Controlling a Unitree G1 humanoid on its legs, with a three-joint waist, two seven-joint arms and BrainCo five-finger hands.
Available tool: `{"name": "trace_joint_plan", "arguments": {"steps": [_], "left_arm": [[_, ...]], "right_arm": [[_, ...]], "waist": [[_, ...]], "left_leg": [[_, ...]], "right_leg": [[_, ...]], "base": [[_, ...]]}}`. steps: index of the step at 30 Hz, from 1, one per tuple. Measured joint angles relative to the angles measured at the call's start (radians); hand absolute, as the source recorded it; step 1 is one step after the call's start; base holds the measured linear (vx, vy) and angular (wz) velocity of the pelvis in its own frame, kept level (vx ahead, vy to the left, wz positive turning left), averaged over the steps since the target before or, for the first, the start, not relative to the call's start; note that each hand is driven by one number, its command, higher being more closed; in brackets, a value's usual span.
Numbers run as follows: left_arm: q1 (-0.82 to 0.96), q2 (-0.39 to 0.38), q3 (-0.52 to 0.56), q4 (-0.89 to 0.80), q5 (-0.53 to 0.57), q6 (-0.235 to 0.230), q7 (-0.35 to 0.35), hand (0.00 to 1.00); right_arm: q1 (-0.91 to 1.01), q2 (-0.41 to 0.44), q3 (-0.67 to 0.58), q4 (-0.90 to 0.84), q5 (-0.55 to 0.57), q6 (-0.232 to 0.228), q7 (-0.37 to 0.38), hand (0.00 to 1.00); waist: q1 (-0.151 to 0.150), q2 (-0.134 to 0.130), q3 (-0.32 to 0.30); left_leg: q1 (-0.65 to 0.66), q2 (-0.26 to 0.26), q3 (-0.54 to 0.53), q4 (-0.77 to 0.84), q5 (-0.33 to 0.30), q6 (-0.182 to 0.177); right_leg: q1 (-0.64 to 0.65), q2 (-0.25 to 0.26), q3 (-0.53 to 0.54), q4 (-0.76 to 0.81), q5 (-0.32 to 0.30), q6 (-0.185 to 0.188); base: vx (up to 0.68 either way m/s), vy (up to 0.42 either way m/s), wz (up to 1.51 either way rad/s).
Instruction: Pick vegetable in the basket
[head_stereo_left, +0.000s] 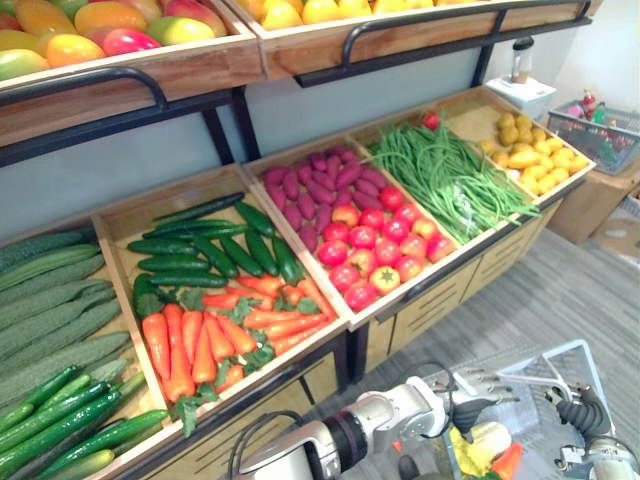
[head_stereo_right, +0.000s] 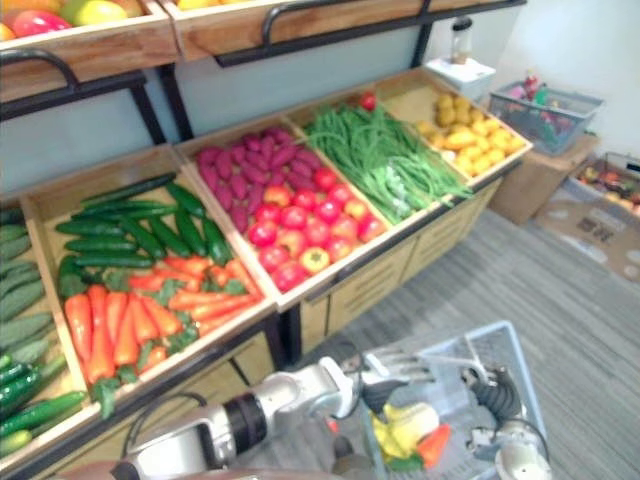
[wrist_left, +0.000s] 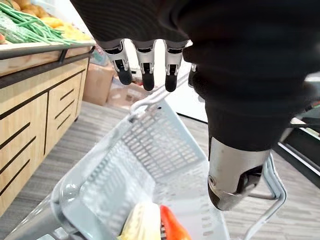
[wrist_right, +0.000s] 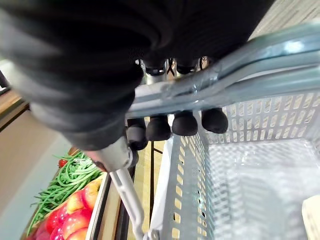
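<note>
At the lower right of the head view, the left hand (wrist_left: 146, 57) hovers over the grey basket (head_stereo_right: 502, 330), fingers straight and apart, holding nothing. The right hand (wrist_right: 172, 124) is curled round the basket's handle (wrist_right: 227, 85). Inside lies an orange vegetable (head_stereo_right: 435, 445), its long axis slanting toward upper right, just beside a yellow vegetable (head_stereo_right: 408, 425). Beyond, the shelf holds carrots (head_stereo_left: 190, 345) and tomatoes (head_stereo_left: 375, 245).

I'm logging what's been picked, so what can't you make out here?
The yellow item and orange item in the basket: cut by the left wrist view's edge, partly behind the left hand in the eye views; kind unclear.
The far grey basket's contents, left eye view: too small.
The cucumbers at far left: cut off by the eye views' edge.
</note>
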Motion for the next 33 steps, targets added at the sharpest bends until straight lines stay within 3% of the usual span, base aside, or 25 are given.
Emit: {"name": "trace_joint_plan", "arguments": {"steps": [3,5,7,9,11,13,17,19,25,33], "left_arm": [[0.004,0.016,0.016,-0.063,-0.012,0.002,-0.001,0.0],[0.02,0.072,0.036,-0.225,-0.061,-0.013,0.0,0.0],[0.065,0.137,0.074,-0.396,-0.123,-0.034,0.001,0.0],[0.196,0.259,0.155,-0.629,-0.261,-0.076,0.009,0.0],[0.275,0.318,0.216,-0.725,-0.325,-0.094,0.009,0.0],[0.437,0.404,0.376,-0.886,-0.417,-0.107,0.015,0.0],[0.651,0.433,0.662,-1.041,-0.518,-0.115,0.078,0.0],[0.735,0.434,0.775,-1.064,-0.529,-0.116,0.112,0.0],[0.91,0.391,0.937,-1.005,-0.527,-0.115,0.171,0.0],[0.954,0.262,1.121,-0.522,-0.529,-0.106,0.251,0.0]], "right_arm": [[-0.014,0.01,-0.003,0.043,0.0,0.0,-0.006,1.0],[-0.016,0.025,-0.004,0.081,-0.001,0.0,-0.026,1.0],[-0.018,0.037,-0.016,0.123,-0.002,0.0,-0.035,1.0],[-0.033,0.041,-0.045,0.221,-0.003,-0.004,-0.044,1.0],[-0.047,0.041,-0.061,0.274,-0.003,-0.009,-0.048,1.0],[-0.076,0.041,-0.092,0.383,-0.003,-0.02,-0.071,1.0],[-0.108,0.037,-0.113,0.508,-0.014,-0.026,-0.095,1.0],[-0.118,0.036,-0.118,0.561,-0.014,-0.027,-0.111,1.0],[-0.136,0.014,-0.142,0.68,-0.013,-0.036,-0.133,1.0],[-0.124,0.019,-0.17,0.789,0.001,-0.04,-0.198,1.0]], "waist": [[0.004,-0.001,0.001],[0.009,-0.004,0.004],[0.029,-0.007,0.006],[0.052,-0.007,0.006],[0.064,-0.007,0.006],[0.081,-0.007,0.006],[0.097,-0.007,0.006],[0.116,-0.009,0.005],[0.14,0.002,-0.001],[0.152,0.013,-0.02]], "left_leg": [[-0.002,0.0,-0.015,-0.002,0.001,0.001],[-0.003,0.001,-0.041,-0.002,0.001,0.003],[-0.001,0.003,-0.057,-0.002,0.002,0.003],[-0.003,0.002,-0.086,-0.001,0.003,0.005],[-0.005,0.003,-0.09,0.0,0.003,0.005],[-0.012,-0.001,-0.112,0.0,0.006,0.009],[-0.021,-0.013,-0.151,0.001,0.01,0.015],[-0.02,-0.016,-0.166,0.001,0.01,0.016],[-0.042,-0.032,-0.228,0.001,0.022,0.032],[-0.059,-0.047,-0.334,0.001,0.043,0.04]], "right_leg": [[0.006,-0.002,-0.009,0.0,-0.002,0.001],[0.021,-0.005,-0.033,0.003,-0.009,-0.001],[0.025,-0.006,-0.044,0.018,-0.021,-0.001],[0.037,-0.01,-0.069,0.019,-0.028,0.0],[0.037,-0.01,-0.071,0.018,-0.028,0.0],[0.039,-0.014,-0.09,0.016,-0.029,0.0],[0.057,-0.026,-0.118,0.002,-0.029,0.0],[0.07,-0.031,-0.135,-0.003,-0.029,0.0],[0.077,-0.048,-0.203,0.002,-0.035,-0.009],[0.103,-0.072,-0.31,0.033,-0.08,-0.012]], "base": [[-0.01,-0.043,0.11],[-0.01,-0.041,0.3],[-0.01,-0.046,0.27],[0.02,-0.043,0.31],[0.02,-0.027,0.13],[0.03,-0.03,0.25],[0.02,-0.017,0.29],[0.0,-0.011,0.22],[0.0,-0.024,0.3],[0.0,-0.025,0.39]]}}
